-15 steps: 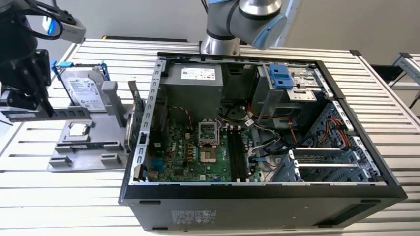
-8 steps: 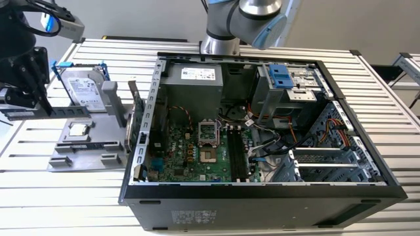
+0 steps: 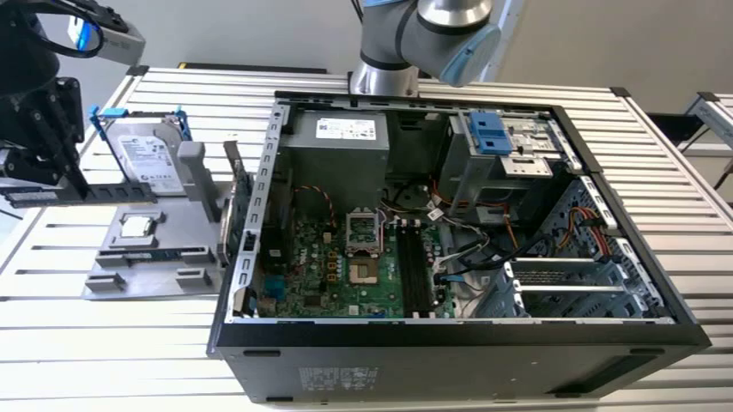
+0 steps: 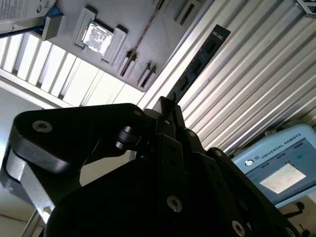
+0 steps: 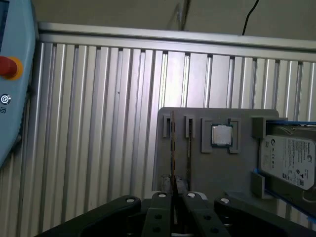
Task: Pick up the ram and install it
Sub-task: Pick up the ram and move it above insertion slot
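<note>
Ram (image 4: 196, 64) sticks out (lengthwise) from the clamping hand's (image 4: 167, 111) grip.

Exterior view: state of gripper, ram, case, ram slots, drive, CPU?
gripper: shut on the ram
ram: held level, clear of the holder, not installed
case: on its side, panel off
ram slots: empty
drive: upright on the holder
CPU: flat on the holder
</note>
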`<act>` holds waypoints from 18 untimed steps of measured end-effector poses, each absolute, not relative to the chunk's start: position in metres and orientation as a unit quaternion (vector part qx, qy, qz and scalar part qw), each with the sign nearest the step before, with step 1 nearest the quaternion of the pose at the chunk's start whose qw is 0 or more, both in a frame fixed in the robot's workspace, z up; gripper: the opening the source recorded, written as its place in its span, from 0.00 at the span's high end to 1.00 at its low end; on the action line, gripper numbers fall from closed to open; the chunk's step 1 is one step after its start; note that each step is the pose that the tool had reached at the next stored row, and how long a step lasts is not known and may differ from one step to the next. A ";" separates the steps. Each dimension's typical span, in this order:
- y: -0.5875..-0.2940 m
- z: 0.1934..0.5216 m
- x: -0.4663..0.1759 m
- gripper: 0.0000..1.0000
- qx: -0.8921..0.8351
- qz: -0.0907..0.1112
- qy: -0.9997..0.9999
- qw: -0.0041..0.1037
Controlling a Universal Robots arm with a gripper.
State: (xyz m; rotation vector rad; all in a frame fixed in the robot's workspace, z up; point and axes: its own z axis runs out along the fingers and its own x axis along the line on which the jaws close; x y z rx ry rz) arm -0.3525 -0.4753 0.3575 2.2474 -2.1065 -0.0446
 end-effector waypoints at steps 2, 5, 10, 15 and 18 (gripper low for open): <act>-0.475 0.358 -0.353 1.00 0.729 -0.014 -0.683 0.031; -0.475 0.360 -0.353 1.00 0.729 -0.014 -0.684 0.030; -0.475 0.364 -0.353 1.00 0.729 -0.014 -0.684 0.031; -0.475 0.367 -0.353 1.00 0.729 -0.014 -0.683 0.031; -0.475 0.369 -0.354 1.00 0.729 -0.014 -0.683 0.031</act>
